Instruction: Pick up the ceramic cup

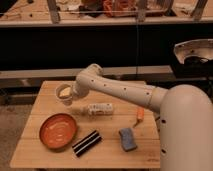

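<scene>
Your robot's cream-white arm (120, 89) reaches from the bulky rounded body (186, 130) at lower right, up and left to a bent elbow joint (92, 74), then angles down-left. The two-finger gripper (70, 95) sits at the arm's far left end, low over the table's rear-left area.

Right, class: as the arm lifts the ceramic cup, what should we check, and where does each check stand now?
1. Gripper at the ceramic cup: ok.
2. Jaws closed on the cup: cannot tell.
3. Cup clear of the table: ok.
4. Orange bowl apart from the cup: ok.
5. White box out of the cup's way: ok, it lies to the right.
6. Room above the cup to lift: ok.
</scene>
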`<action>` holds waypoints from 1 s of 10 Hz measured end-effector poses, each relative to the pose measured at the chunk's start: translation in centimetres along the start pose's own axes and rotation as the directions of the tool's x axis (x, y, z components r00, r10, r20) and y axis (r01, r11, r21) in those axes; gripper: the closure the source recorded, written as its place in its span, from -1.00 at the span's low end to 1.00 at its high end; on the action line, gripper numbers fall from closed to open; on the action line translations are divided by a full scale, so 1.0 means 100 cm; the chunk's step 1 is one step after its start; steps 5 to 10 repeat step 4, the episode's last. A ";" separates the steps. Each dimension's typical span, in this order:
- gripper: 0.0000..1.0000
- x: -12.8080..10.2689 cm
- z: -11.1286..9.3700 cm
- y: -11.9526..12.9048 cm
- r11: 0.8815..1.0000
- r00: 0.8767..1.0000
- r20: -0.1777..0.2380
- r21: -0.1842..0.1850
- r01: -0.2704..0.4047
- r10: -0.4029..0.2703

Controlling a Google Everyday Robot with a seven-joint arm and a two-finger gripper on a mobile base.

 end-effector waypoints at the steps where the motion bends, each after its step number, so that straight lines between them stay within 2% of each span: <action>1: 1.00 0.001 -0.005 -0.002 1.000 1.000 -0.003 -0.007 0.003 -0.003; 2: 1.00 0.002 -0.010 -0.001 1.000 1.000 -0.008 -0.012 0.004 -0.004; 4: 1.00 0.001 -0.018 0.000 1.000 1.000 -0.014 0.005 0.012 -0.012; 10: 1.00 0.001 -0.018 0.000 1.000 1.000 -0.014 0.005 0.012 -0.012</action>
